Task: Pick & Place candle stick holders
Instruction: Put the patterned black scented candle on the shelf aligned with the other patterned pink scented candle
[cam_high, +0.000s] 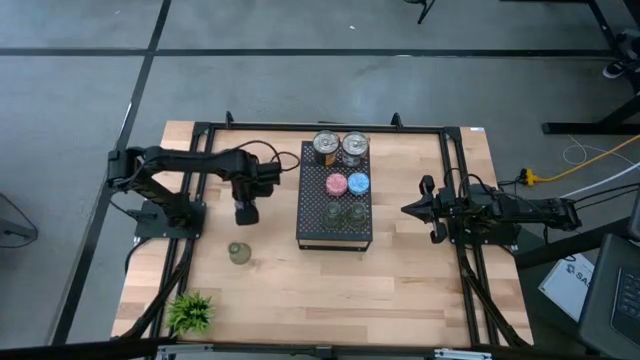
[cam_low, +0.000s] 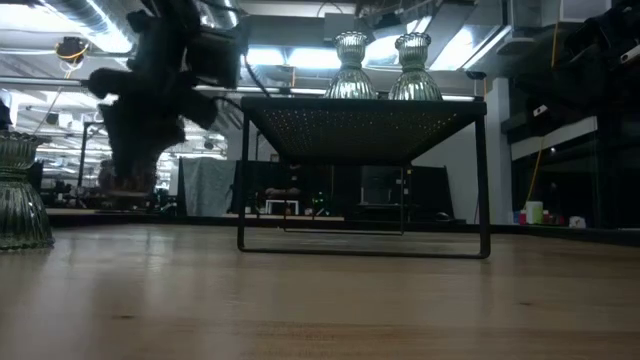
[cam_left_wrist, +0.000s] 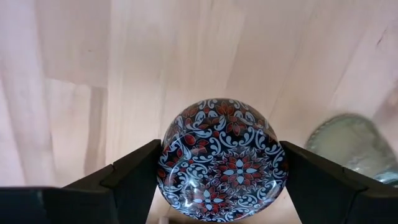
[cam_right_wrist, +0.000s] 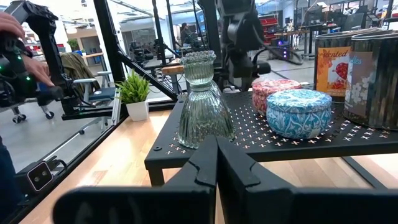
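The left gripper fingers clamp a patterned round holder; right gripper fingers closed, empty.

black perforated tray mid-table, plant near corner.

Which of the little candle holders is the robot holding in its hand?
The round dark one with the red, white and blue flower pattern, pinched in the left hand above the wooden table. The pink and blue ones sit on the black tray.
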